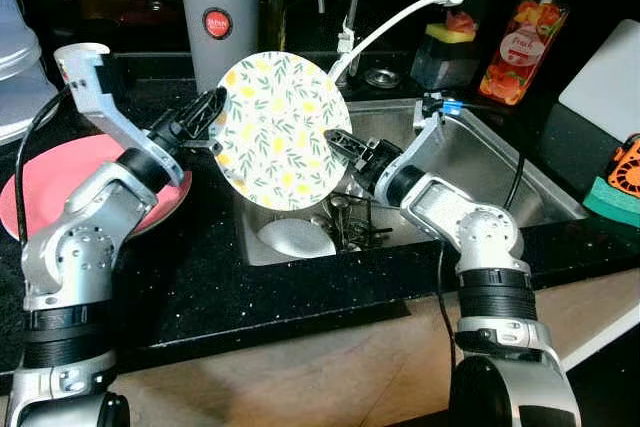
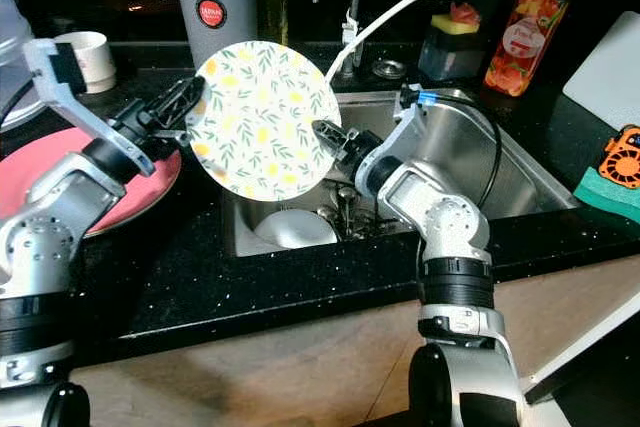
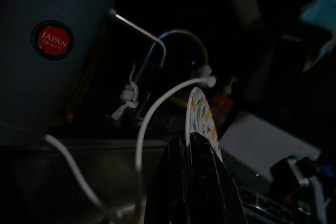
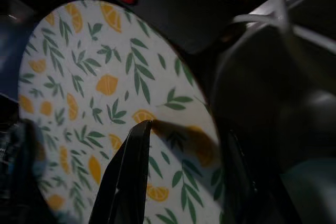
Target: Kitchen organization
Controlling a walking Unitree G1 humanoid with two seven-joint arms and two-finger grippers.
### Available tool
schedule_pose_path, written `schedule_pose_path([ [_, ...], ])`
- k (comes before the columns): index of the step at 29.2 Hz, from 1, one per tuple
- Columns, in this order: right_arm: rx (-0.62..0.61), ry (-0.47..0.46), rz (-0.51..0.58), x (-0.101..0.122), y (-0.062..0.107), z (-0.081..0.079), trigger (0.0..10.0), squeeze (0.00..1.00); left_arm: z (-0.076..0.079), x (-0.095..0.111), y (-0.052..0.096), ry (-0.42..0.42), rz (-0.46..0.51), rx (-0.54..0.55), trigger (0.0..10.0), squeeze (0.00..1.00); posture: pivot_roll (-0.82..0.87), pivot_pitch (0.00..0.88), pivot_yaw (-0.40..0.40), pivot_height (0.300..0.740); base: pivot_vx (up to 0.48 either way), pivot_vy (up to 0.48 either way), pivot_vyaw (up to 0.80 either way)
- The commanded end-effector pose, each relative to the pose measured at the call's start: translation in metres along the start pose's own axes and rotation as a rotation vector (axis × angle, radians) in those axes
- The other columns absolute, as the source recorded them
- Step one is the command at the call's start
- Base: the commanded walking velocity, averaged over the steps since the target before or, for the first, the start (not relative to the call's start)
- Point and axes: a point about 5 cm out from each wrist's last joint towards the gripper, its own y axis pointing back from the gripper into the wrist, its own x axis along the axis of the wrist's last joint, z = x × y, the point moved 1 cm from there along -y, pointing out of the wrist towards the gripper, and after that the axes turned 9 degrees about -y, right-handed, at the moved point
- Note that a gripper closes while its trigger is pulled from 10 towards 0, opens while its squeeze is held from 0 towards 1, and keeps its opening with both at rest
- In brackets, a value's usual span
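Glossy speckled black stone-like counter [image 1: 250,287], brushed steel sink [image 1: 520,182], smooth glazed lemon-print plate [image 1: 285,132], shiny pink plate [image 1: 60,182], matt grey plastic canister [image 1: 215,7].

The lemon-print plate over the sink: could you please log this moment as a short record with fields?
held item: lemon-print plate, on edge above the sink
left tool: shut on the plate's left rim
right tool: open around the plate's right rim
in the sink: white bowl, cutlery
counter, robot's left: pink plate
behind: grey canister, soap bottle

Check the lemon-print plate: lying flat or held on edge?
On edge: the lemon-print plate faces the camera above the sink, left gripper pinching one rim, right gripper open around the opposite rim.
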Motion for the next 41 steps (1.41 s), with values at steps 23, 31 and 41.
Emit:
schedule_pose_path([
  [23,0.211,-0.317,0.005,0.019,0.005,-0.022,0.0,0.0,-0.005,-0.009,0.002,0.099,-0.067,0.026,0.0,0.0,-0.03,0.098,-0.049,0.74,0.0,0.0,0.0],
  [31,0.221,-0.357,0.044,0.028,0.006,-0.021,0.0,0.0,-0.016,-0.022,0.002,0.042,-0.158,0.116,10.0,0.0,-0.03,0.101,-0.049,0.74,0.0,0.0,0.0],
  [41,0.165,-0.319,0.136,0.049,0.013,-0.01,0.0,0.0,-0.041,-0.009,0.003,-0.067,-0.125,0.314,10.0,1.0,-0.02,0.103,-0.047,0.74,0.0,0.0,0.0],
])
